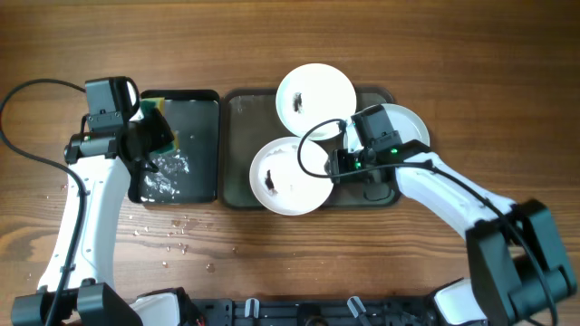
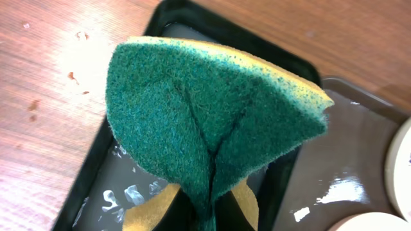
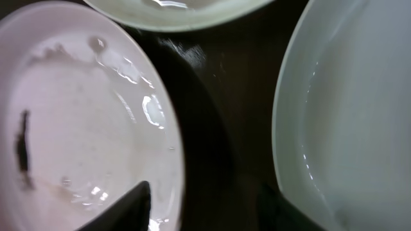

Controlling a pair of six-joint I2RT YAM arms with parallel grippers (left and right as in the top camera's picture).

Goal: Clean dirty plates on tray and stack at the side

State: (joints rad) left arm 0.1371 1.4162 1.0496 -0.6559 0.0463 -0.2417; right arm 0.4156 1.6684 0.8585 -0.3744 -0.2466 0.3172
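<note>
Three white plates lie on the dark grey tray. The far plate and the near left plate each bear a small black smear. The right plate is partly hidden under my right arm. My right gripper is open and low at the near left plate's right rim. In the right wrist view, the gripper has one finger over this smeared plate and the other over the tray; the right plate lies beside it. My left gripper is shut on a green and yellow sponge.
A smaller black tray with water and foam stands left of the grey tray, under the sponge. Water drops dot the wood tabletop in front of it. Bare tabletop lies at the far right and along the front.
</note>
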